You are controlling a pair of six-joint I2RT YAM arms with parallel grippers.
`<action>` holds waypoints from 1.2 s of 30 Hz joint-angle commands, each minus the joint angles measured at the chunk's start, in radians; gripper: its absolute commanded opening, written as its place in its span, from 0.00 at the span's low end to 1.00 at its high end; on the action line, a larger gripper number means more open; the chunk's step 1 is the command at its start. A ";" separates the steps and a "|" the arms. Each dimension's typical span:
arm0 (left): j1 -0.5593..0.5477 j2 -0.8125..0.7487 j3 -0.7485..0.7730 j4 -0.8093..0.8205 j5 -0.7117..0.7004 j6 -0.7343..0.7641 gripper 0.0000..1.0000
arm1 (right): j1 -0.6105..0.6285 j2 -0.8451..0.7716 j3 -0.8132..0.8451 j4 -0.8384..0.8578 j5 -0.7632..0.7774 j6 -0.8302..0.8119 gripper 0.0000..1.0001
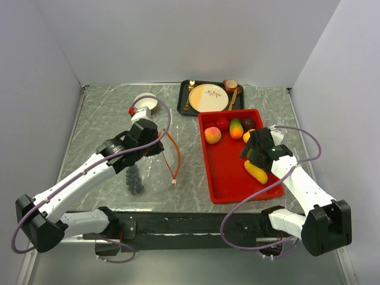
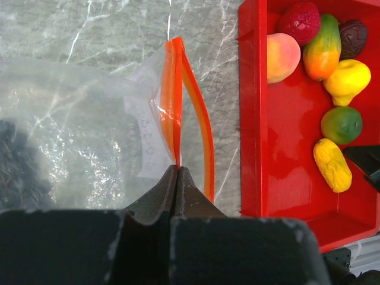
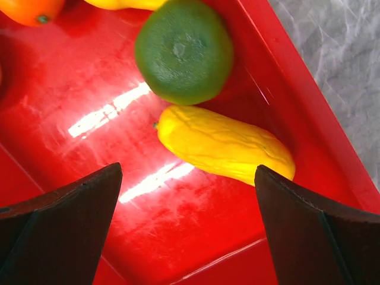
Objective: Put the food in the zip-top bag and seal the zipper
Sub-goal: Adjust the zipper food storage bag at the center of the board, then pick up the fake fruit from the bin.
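Observation:
The clear zip-top bag [image 1: 151,169] lies left of the red tray, with a dark grape bunch [image 1: 135,180] inside it. My left gripper [image 2: 177,170] is shut on one lip of the orange zipper [image 2: 173,89], and the other lip bows away, so the mouth gapes. A white slider tab [image 1: 174,181] sits at the zipper's near end. Peach [image 1: 212,135], apple [image 1: 222,123], mango [image 1: 236,128], plum [image 1: 248,123] and lemon [image 1: 247,135] lie in the tray. My right gripper [image 3: 187,178] hangs open well above the tray floor, over the yellow banana-like piece [image 3: 225,145] and the lime [image 3: 183,50], holding nothing.
The red tray [image 1: 219,178] has raised walls close to my right fingers. A black tray [image 1: 185,89] with a cream plate, cutlery and a cup stands at the back. A white bowl [image 1: 145,105] sits back left. Grey walls enclose the table.

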 commanded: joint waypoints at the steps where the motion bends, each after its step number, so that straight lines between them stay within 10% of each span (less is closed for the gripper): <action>1: 0.003 -0.013 0.005 0.034 0.016 0.021 0.01 | -0.014 0.003 -0.034 -0.015 0.033 -0.010 1.00; 20: 0.004 -0.033 -0.023 0.029 0.002 0.015 0.01 | -0.051 0.219 -0.014 0.074 -0.178 -0.142 0.96; 23: 0.004 -0.026 -0.021 0.029 0.003 0.014 0.01 | -0.051 0.204 -0.028 0.100 -0.218 -0.144 0.84; 33: 0.003 -0.019 -0.010 0.025 0.006 0.014 0.01 | -0.049 0.107 -0.016 0.158 -0.381 -0.177 0.02; 36: 0.003 -0.016 -0.010 0.029 0.011 0.014 0.01 | -0.046 0.054 0.018 0.178 -0.473 -0.185 0.02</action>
